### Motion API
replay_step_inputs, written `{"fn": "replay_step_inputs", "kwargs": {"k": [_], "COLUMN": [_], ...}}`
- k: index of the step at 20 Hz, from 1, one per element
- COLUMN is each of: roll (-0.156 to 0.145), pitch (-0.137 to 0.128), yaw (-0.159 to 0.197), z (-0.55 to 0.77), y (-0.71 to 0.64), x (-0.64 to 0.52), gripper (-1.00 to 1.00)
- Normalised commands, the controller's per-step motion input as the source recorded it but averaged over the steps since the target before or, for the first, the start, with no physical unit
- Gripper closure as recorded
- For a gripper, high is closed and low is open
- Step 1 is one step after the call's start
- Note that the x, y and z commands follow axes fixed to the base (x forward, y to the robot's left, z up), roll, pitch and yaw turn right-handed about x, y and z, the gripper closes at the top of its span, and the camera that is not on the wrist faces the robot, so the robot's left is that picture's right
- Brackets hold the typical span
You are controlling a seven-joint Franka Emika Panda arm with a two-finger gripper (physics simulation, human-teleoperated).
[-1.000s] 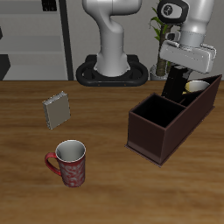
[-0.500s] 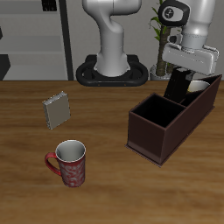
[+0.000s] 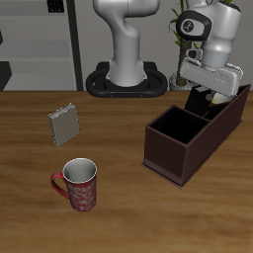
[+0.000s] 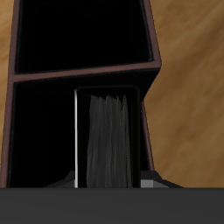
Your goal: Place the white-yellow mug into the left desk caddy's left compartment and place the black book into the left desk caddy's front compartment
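Above left desk caddy (image 3: 188, 138): pincer (image 3: 207, 96) clenched on black book (image 4: 107, 140), thin, plain, held upright, pages showing.

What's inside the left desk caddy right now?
The black book stands upright inside the left desk caddy, under the hand. The hand covers the far end; only a sliver of the mug visible.

The claw (image 3: 205, 95) and the black book (image 4: 107, 140) partly hide the white-yellow mug.
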Motion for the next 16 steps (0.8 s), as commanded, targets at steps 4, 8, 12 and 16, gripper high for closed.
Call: {"fn": "replay_step_inputs", "kwargs": {"k": [4,8,12,16], "roll": [0.005,0.071,0.062,0.012], "pitch": [0.073,0.194,0.051,-0.032], "yaw": [-0.016,-0.082,-0.035,0.01], "z": [-0.3,-0.48,-0.07,0.18], "y": [-0.07,0.02,-0.01,-0.03], "x": [0.05,0.14,-0.02,-0.1], "gripper": [1.0,1.0,-1.0,-1.0]}}
